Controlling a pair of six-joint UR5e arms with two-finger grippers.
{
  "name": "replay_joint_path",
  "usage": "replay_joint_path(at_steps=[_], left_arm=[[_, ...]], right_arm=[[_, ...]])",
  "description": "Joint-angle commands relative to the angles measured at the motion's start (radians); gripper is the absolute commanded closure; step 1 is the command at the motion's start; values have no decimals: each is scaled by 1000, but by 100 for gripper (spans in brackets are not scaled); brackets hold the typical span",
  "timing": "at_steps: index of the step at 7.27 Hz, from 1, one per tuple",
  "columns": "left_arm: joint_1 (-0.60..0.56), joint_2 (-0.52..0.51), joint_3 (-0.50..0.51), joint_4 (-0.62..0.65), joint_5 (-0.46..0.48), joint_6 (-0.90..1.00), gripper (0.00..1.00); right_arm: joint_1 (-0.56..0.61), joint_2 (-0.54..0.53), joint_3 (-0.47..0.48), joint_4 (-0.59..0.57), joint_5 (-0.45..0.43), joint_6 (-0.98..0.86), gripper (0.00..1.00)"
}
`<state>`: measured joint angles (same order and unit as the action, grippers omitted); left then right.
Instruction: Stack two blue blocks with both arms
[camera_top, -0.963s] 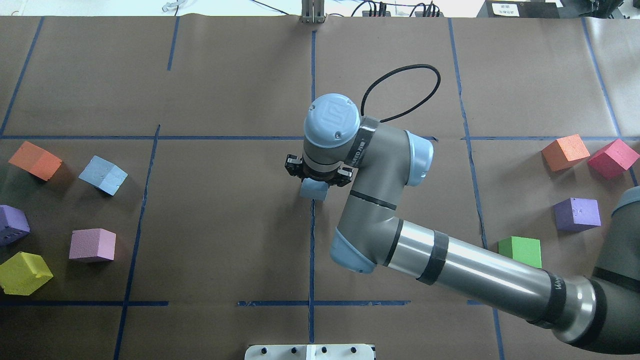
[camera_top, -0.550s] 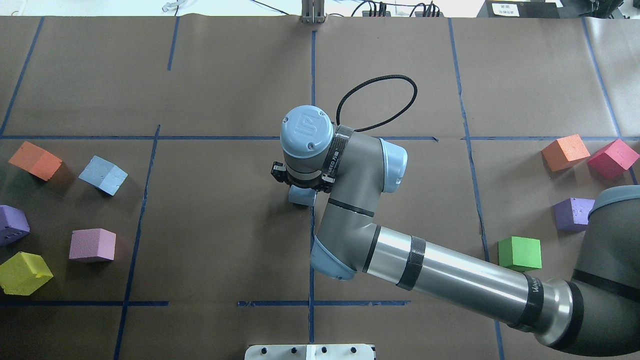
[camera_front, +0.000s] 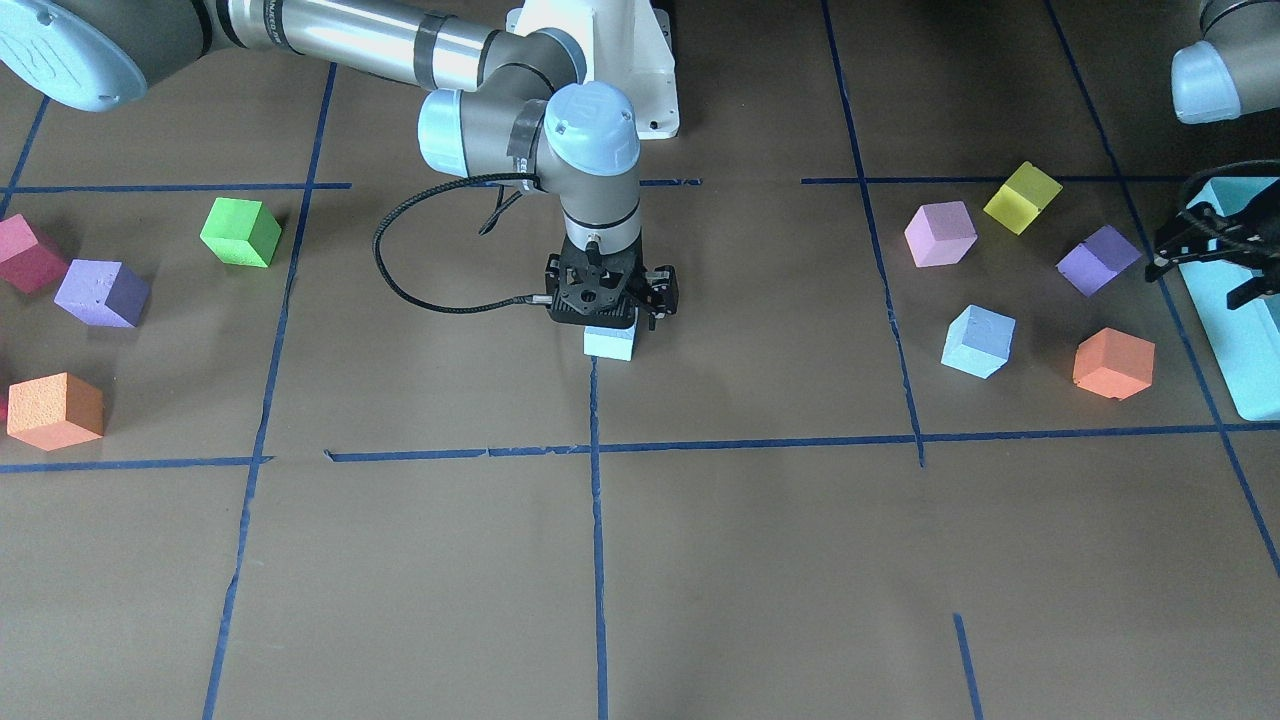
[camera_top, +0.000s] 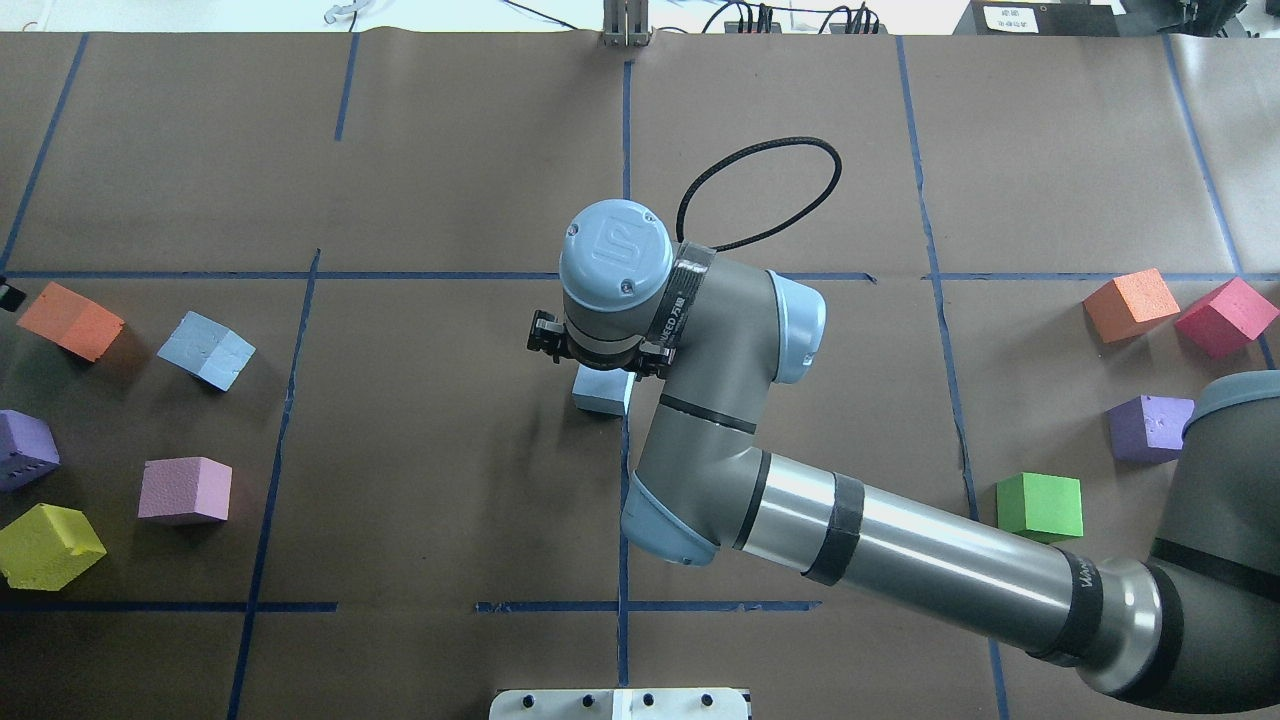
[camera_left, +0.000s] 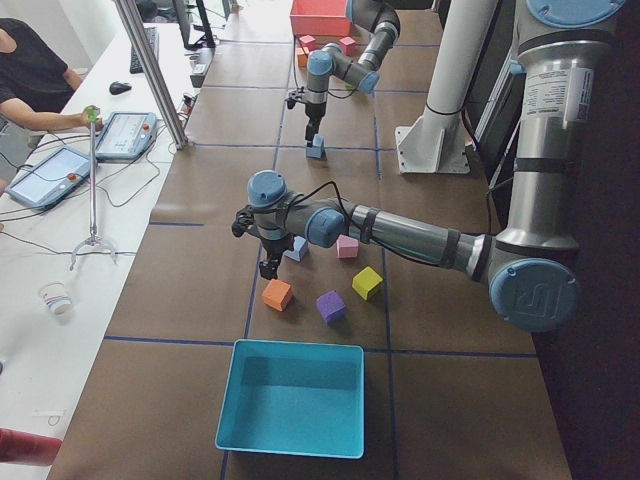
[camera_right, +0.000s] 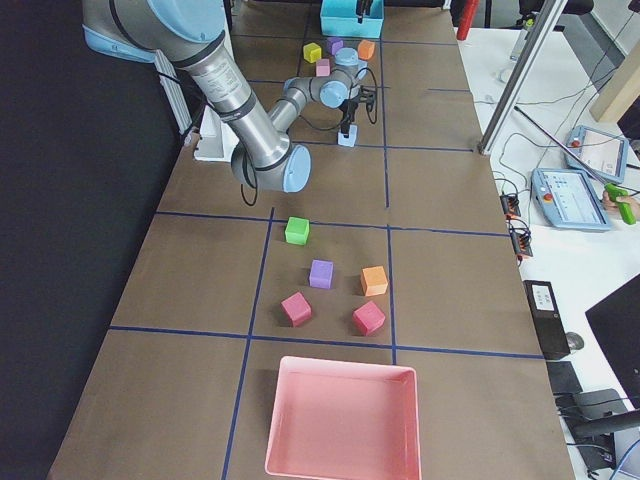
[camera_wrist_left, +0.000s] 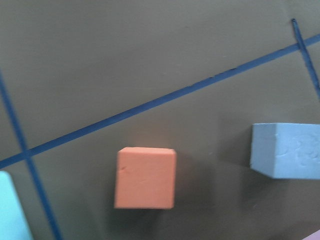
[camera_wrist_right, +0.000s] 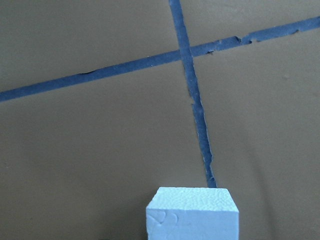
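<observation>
**One blue block in the middle, one on our left**

The first blue block (camera_front: 611, 343) is low at the middle of the table (camera_front: 760, 560), right under our right pincer (camera_front: 610, 320). The pincer's body hides its tips, so we cannot tell if it grips the block. The second blue block (camera_front: 978, 341) lies well off on our left side, so our left pincer (camera_front: 1205, 268) is nearer. Its fingers are wide apart and hold nothing. It hangs over an orange block (camera_wrist_left: 145, 177). The blue one is beside that, so we think it must slide over first.

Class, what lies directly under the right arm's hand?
A blue block sits under the right hand, on brown paper beside a tape line. The hand covers its top, so we cannot tell if it grips it.
</observation>
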<state>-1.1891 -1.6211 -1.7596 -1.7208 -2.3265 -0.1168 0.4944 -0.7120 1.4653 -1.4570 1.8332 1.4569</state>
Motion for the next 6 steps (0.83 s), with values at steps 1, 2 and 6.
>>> replay_joint_path(at_steps=[1, 2, 6], left_arm=[[193, -95, 2, -2, 156, -29, 0], [248, -101, 9, -5, 171, -29, 0], [296, -108, 77, -30, 173, -52, 0]], right_arm=[[61, -215, 305, -3, 14, -36, 0], [90, -295, 376, 4, 20, -140, 0], [88, -325, 365, 7, 8, -165, 0]])
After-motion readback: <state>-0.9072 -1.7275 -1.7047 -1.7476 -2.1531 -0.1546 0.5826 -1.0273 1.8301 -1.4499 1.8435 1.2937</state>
